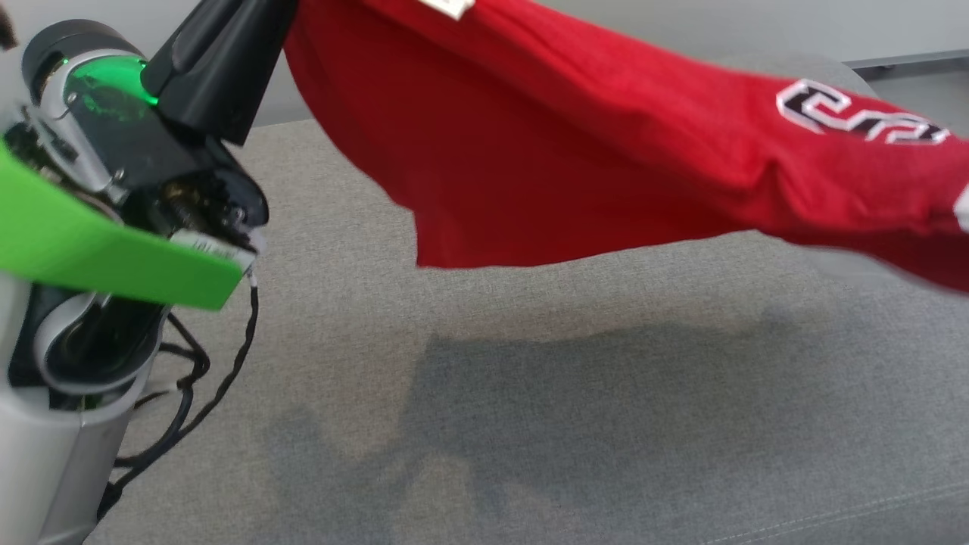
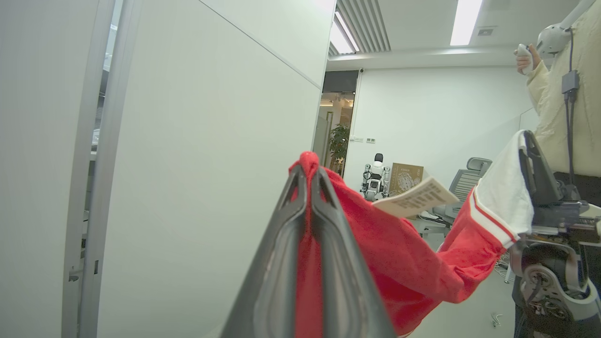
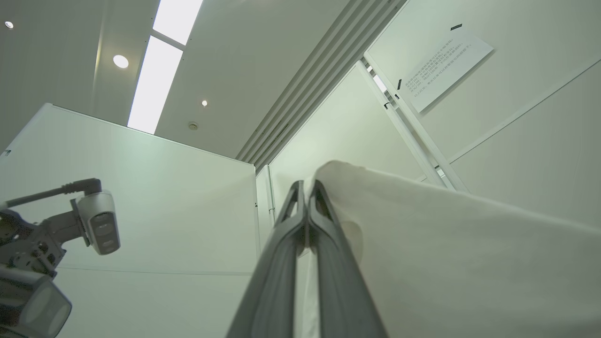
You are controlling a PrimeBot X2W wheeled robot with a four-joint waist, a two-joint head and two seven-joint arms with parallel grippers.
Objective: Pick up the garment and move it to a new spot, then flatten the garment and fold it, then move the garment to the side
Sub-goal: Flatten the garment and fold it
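The garment (image 1: 530,136), red with a black-and-white logo and a white label, hangs stretched in the air above the grey cushion (image 1: 530,393), casting a shadow on it. My left gripper (image 1: 272,19) is at the top left, shut on the garment's left end. In the left wrist view its fingers (image 2: 307,176) pinch a bunch of red cloth (image 2: 404,253). That view also has my right gripper (image 2: 528,141), which grips the garment's white sleeve end. Seen from the right wrist, the right gripper (image 3: 307,188) is shut on white cloth (image 3: 446,263).
Black cables (image 1: 197,378) trail down beside my left arm with its green band (image 1: 98,250). A person (image 2: 573,94) in a cream jacket stands at the right holding a controller. Another robot (image 2: 375,180), a cardboard box and an office chair (image 2: 469,180) stand far back. White wall panels rise close by.
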